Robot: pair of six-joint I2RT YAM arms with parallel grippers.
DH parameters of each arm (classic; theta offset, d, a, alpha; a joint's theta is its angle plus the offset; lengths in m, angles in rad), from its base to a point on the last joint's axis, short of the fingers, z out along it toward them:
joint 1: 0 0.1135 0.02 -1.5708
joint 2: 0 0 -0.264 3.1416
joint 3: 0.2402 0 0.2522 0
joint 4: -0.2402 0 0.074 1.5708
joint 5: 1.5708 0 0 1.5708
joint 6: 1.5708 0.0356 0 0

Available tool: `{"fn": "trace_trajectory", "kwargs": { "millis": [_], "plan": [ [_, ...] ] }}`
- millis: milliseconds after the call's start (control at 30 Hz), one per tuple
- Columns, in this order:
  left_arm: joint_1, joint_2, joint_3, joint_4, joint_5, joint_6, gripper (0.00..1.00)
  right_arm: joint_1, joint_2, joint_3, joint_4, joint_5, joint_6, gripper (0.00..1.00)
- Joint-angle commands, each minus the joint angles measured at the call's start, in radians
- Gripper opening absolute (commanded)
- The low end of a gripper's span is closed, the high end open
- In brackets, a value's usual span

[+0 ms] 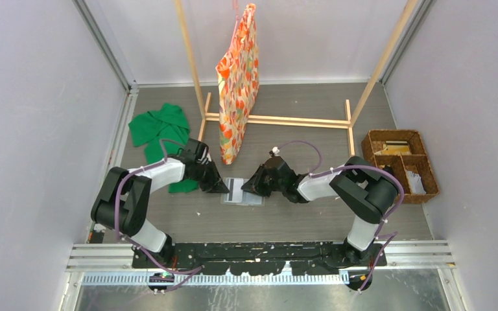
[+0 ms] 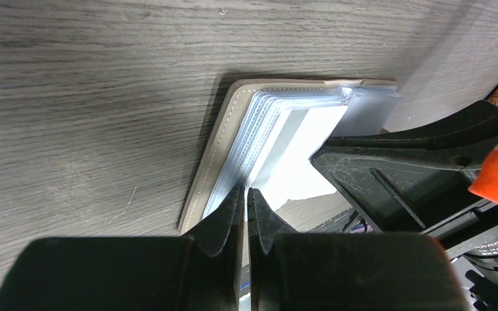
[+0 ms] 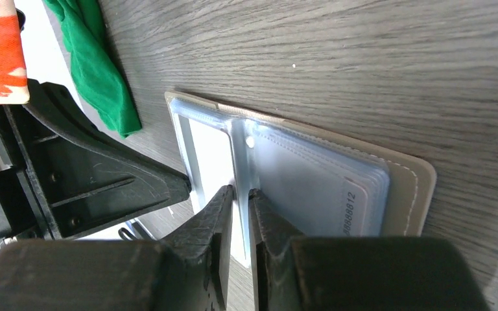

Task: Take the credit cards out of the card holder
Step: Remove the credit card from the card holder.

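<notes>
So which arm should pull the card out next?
Probably left: the left gripper pinches a white outer edge of the holder, while the right gripper clamps its middle seam, steadying it.

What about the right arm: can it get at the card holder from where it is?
Probably yes. The right pincer is at the card holder, closed around a clear pocket page, nothing between them; the left pincer sits at the opposite edge.

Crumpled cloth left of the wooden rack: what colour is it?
The cloth is plain green, clearest in the top external view.
</notes>
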Motion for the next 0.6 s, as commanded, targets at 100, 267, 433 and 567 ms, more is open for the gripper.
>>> {"fn": "trace_trajectory", "kwargs": {
  "millis": [100,267,433,567],
  "plan": [
    [-0.015,0.032,0.014,0.035,-0.001,0.002,0.07,-0.01,0.013,-0.028,0.092,-0.055,0.012,0.13],
    [-0.018,0.038,0.009,0.038,-0.002,-0.003,0.07,-0.014,0.021,-0.037,0.133,-0.085,0.008,0.07],
    [-0.023,0.041,0.011,0.041,-0.005,-0.005,0.07,-0.029,0.04,-0.035,0.143,-0.141,-0.014,0.01],
    [-0.024,0.04,0.002,0.053,-0.007,-0.018,0.07,-0.063,0.021,-0.08,0.166,-0.161,-0.028,0.01]
  ]
}}
